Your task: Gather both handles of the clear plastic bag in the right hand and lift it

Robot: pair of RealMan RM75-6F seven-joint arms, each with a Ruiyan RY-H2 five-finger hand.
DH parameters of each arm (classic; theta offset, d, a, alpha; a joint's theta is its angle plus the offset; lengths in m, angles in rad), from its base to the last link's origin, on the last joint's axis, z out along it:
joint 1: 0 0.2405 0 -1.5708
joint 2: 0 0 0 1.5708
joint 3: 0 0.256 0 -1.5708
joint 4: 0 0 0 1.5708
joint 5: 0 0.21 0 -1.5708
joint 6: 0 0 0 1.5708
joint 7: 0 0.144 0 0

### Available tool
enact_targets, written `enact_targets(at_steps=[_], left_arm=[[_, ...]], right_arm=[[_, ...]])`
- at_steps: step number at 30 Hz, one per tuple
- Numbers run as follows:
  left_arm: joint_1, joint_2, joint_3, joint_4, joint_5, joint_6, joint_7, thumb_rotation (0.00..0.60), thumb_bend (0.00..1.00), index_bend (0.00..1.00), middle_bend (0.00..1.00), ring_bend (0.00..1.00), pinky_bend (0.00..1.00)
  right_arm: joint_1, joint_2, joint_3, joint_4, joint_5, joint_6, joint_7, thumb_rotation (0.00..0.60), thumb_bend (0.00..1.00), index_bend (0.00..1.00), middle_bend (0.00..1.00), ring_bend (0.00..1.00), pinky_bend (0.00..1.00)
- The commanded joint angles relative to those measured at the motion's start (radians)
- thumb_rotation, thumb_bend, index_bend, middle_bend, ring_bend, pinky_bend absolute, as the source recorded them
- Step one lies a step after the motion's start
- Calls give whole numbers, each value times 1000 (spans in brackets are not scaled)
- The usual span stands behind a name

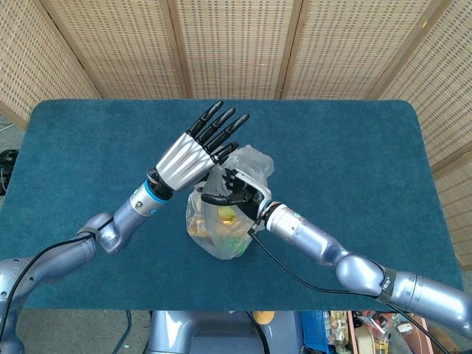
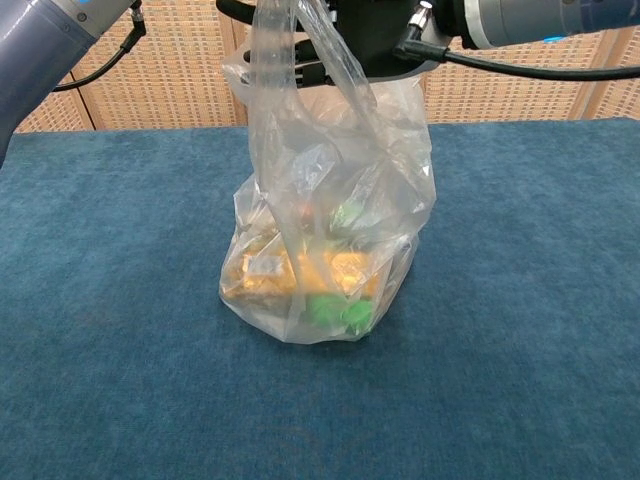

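Note:
The clear plastic bag holds yellow and green items, and its bottom sits on the blue table. My right hand is at the bag's mouth, fingers curled around the gathered handles, which are drawn upward. My left hand hovers just above and left of the bag with its fingers straight and spread. Its thumb lies beside the bag's top edge, and it grips nothing that I can see. In the chest view only the forearm of my left arm shows, along with my right hand and forearm.
The blue cloth covers the whole table. Woven screens stand behind the far edge. A black cable runs along my right forearm.

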Motion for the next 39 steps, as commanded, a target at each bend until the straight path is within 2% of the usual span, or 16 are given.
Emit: enact_targets(at_steps=[1,6,9,15,24,35,39], left_arm=[[1,1,-1,1,-2,0,-3,600,481,305,0,0,38],[3,5,-4,2,-8,1,-15,600,476,96,0,0,41],[4,11,-4,1,-9,1,-22,600,439,8,0,0,44],[6,28,-8,-12,-11,5,-34,600,366,0,0,0,44],[13,58,-15,-31,-19,6,-52,600,316,0,0,0,42],[21,122,-8,-77,-27,-29,-98,600,116,0,0,0,30],[26,140,-10,-100,-39,-42,-107,600,100,0,0,0,29]], right_arm=[[3,1,0,1,1,4,-2,600,251,318,352,92,140],[2,10,6,-4,11,7,5,600,255,318,352,92,140],[0,16,10,-9,17,3,9,600,260,318,352,92,140],[0,22,6,-12,22,-1,11,600,262,318,352,94,140],[4,24,-1,-13,25,5,7,600,266,318,352,94,140],[11,28,0,-14,33,11,9,600,277,318,352,94,140],[14,28,-2,-16,35,12,8,600,279,318,352,94,140]])
